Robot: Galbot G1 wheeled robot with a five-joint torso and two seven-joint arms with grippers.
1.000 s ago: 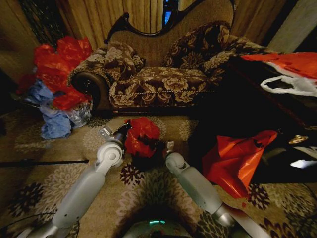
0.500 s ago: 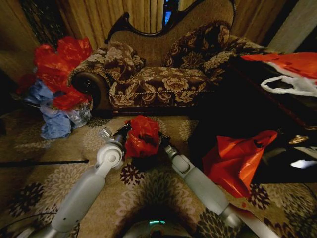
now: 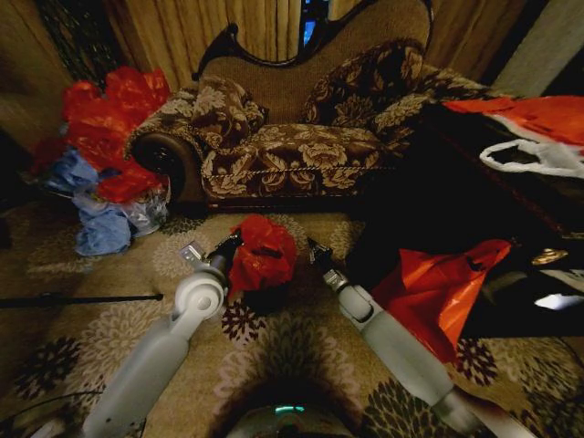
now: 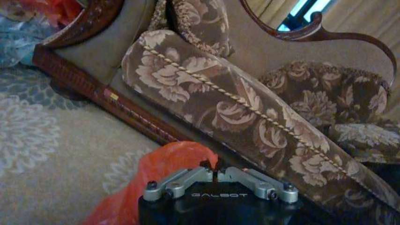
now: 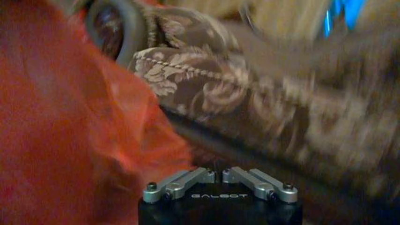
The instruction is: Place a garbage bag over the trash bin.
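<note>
1. Head view: my left gripper (image 3: 230,245) sits against the left side of the deep-red garbage bag (image 3: 263,253), which is bunched up over the small black trash bin (image 3: 263,297) on the patterned carpet (image 3: 301,338), just in front of the floral sofa (image 3: 292,146).
2. Left wrist view: my left gripper (image 4: 216,174) has its links folded together with no gap at the front, and a fold of the garbage bag (image 4: 156,180) lies right at them; I cannot tell for certain whether plastic is pinched between them.
3. Right wrist view: my right gripper (image 5: 218,176) has its links drawn in the same way, with nothing seen between them; the garbage bag (image 5: 75,131) billows beside it, apart from the tips.
4. Head view again: my right gripper (image 3: 315,248) is just right of the bag, not touching it, forearm angled up from the lower right corner of the carpet.
5. My left arm reaches forward from the lower left, wrist level with the bag's middle.
6. An orange-red flat bag (image 3: 438,292) lies to the right; a heap of red and blue bags (image 3: 105,155) stands at the sofa's left end.
</note>
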